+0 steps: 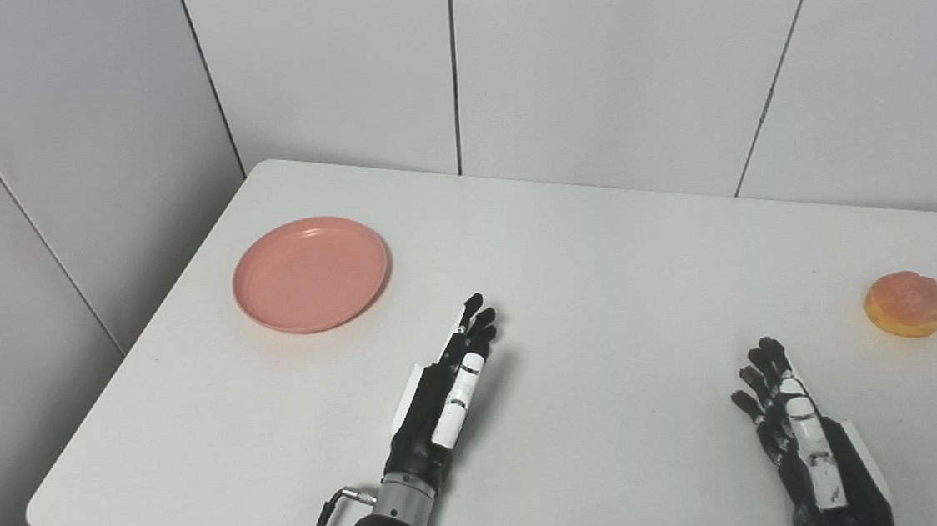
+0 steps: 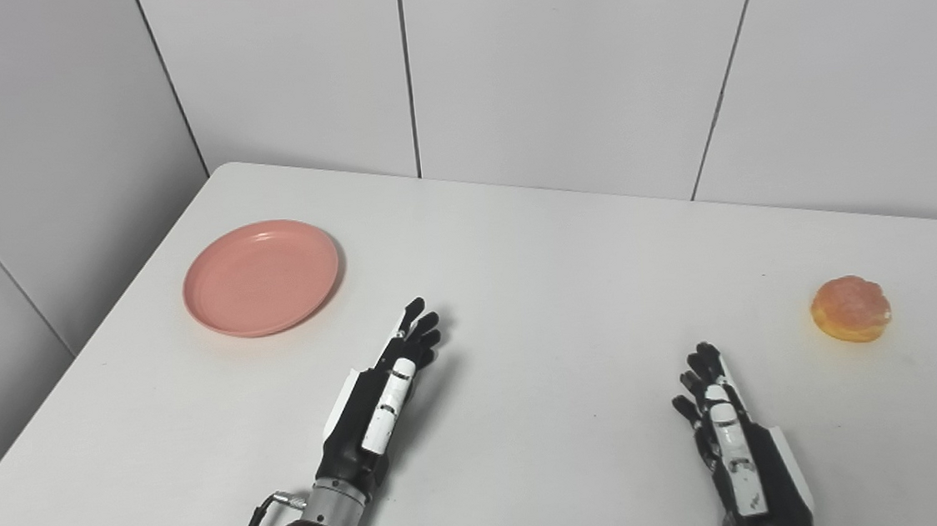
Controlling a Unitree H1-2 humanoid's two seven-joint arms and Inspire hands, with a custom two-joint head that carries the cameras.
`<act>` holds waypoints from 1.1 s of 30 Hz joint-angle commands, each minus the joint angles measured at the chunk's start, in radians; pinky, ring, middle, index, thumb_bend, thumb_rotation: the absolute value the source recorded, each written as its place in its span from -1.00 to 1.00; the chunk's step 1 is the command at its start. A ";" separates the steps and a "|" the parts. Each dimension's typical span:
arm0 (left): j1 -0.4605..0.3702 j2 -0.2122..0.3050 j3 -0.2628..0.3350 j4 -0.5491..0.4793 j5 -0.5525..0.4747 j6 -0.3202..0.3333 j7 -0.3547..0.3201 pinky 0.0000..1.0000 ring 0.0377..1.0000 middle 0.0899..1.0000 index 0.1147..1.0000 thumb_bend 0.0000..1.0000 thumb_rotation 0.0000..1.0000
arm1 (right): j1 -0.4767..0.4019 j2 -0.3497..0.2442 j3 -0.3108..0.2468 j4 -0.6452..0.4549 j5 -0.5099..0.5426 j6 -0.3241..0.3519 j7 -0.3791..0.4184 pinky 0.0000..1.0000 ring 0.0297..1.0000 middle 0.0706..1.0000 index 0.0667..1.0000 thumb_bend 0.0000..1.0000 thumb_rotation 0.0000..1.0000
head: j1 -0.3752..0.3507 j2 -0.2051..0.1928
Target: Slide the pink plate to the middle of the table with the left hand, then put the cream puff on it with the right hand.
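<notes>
Resting flat on the white worktop (image 1: 603,269), the pink plate (image 1: 310,274) serves as the reference landmark; it sits toward the left side of the surface, near the left edge and well short of the middle. The plate is upright and carries nothing. The left hand (image 1: 453,381) lies to the right of the plate and nearer the front edge, apart from the plate rim, with its fingers (image 1: 475,317) extended nearly straight, held close together and directed toward the back of the worktop; it holds nothing. A cable at its wrist (image 1: 333,508) loops down past the front edge. The right hand (image 2: 729,435) is positioned far to the right of the plate, also near the front edge, with its fingers (image 2: 698,370) extended and slightly spread; it holds nothing. The cream puff (image 2: 850,308), round and golden-orange, rests on the worktop at the far right, well apart from the plate, just beyond and to the right of the right hand without touching it. Grey wall panels (image 1: 628,58) stand behind the worktop.
</notes>
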 commanded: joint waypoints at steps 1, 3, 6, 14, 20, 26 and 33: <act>0.031 -0.044 -0.027 0.088 -0.009 -0.028 0.009 0.93 0.90 0.92 0.92 -0.03 1.00 | -0.003 0.000 -0.004 -0.028 0.007 -0.027 0.005 1.00 1.00 1.00 1.00 -0.75 1.00 | 0.002 0.000; 0.030 -0.044 -0.026 0.089 -0.012 -0.031 0.008 0.92 0.90 0.92 0.92 -0.02 1.00 | -0.001 0.001 -0.003 -0.032 0.008 -0.024 0.004 1.00 1.00 1.00 1.00 -0.76 1.00 | 0.005 0.000; 0.030 -0.045 -0.024 0.088 -0.018 -0.030 0.007 0.93 0.89 0.91 0.92 -0.01 1.00 | -0.001 0.004 -0.001 -0.039 0.009 -0.014 0.001 1.00 1.00 1.00 1.00 -0.77 1.00 | 0.007 0.002; 0.028 -0.040 -0.020 0.078 -0.015 -0.021 0.008 0.92 0.90 0.92 0.93 -0.01 1.00 | -0.002 0.007 0.008 -0.053 -0.001 0.004 -0.004 1.00 1.00 1.00 1.00 -0.79 1.00 | 0.007 0.009; 0.029 -0.033 -0.014 0.058 -0.014 -0.014 0.010 0.91 0.89 0.93 0.93 -0.01 1.00 | 0.001 0.014 0.014 -0.068 0.000 0.016 -0.010 1.00 1.00 1.00 1.00 -0.78 1.00 | 0.003 0.020; 0.025 -0.020 -0.006 0.010 -0.029 0.020 -0.003 0.95 0.91 0.95 0.93 0.01 1.00 | -0.001 0.017 0.018 -0.069 -0.009 0.011 -0.015 1.00 1.00 1.00 1.00 -0.76 1.00 | 0.000 0.033; 0.019 -0.003 0.000 -0.062 -0.081 0.061 -0.026 0.97 0.91 0.93 0.92 0.01 1.00 | -0.001 0.021 0.017 -0.074 -0.014 0.013 -0.018 1.00 1.00 1.00 1.00 -0.72 1.00 | -0.003 0.046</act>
